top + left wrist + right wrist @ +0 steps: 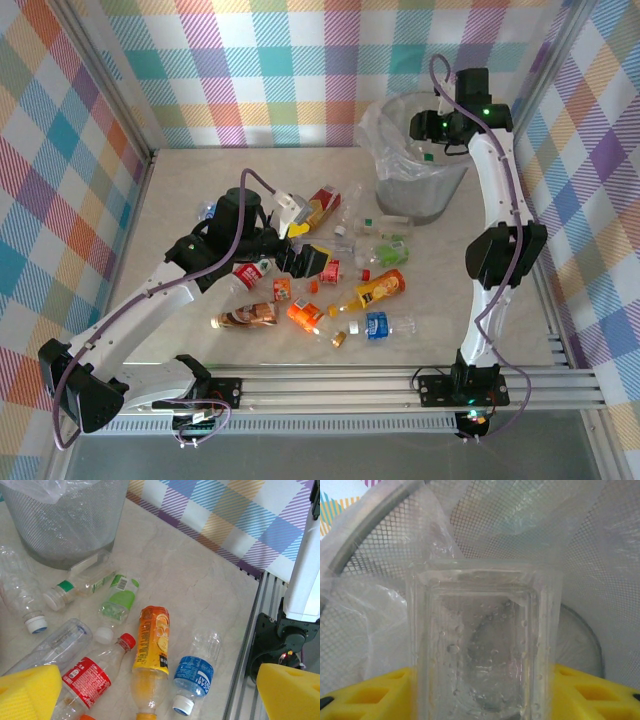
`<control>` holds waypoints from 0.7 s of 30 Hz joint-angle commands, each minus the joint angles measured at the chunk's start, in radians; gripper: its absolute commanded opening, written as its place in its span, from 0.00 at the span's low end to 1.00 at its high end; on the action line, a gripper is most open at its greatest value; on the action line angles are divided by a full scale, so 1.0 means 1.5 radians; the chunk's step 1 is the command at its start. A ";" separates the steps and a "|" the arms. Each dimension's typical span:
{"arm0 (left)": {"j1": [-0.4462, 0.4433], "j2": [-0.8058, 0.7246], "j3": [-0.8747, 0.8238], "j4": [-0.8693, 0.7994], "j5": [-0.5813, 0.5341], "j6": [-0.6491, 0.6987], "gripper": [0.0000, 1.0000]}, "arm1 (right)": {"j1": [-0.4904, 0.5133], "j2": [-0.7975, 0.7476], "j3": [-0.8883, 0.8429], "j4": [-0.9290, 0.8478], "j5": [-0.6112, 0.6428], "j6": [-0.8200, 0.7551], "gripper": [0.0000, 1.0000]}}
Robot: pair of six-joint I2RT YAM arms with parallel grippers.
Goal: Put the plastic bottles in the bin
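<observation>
From above, the right gripper (432, 135) hangs over the bin (420, 185) at the far right of the table (200, 180), apparently so its load can drop inside. The left gripper (303, 238) hovers over the plastic bottles (345, 290) scattered mid-table. The left wrist view supplies the close detail: yellow pads (27, 692) spread wide and empty above an orange bottle (151, 640) and a blue-labelled bottle (196, 672), likely the next pick. The right wrist view shows the catch, a clear square-based bottle (480, 645) pinched between yellow fingers (370, 697), with the bin's mesh and bag liner (435, 545) beyond.
</observation>
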 commanded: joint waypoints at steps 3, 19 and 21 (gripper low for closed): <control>-0.013 -0.018 0.006 0.011 -0.001 0.001 1.00 | 0.001 0.034 0.047 -0.050 -0.021 -0.011 0.60; -0.018 -0.010 0.008 0.002 -0.012 0.008 1.00 | 0.001 0.104 0.075 -0.101 0.004 0.006 0.63; -0.019 -0.006 0.011 -0.001 -0.012 0.009 1.00 | 0.001 0.107 0.075 -0.101 0.009 0.007 0.64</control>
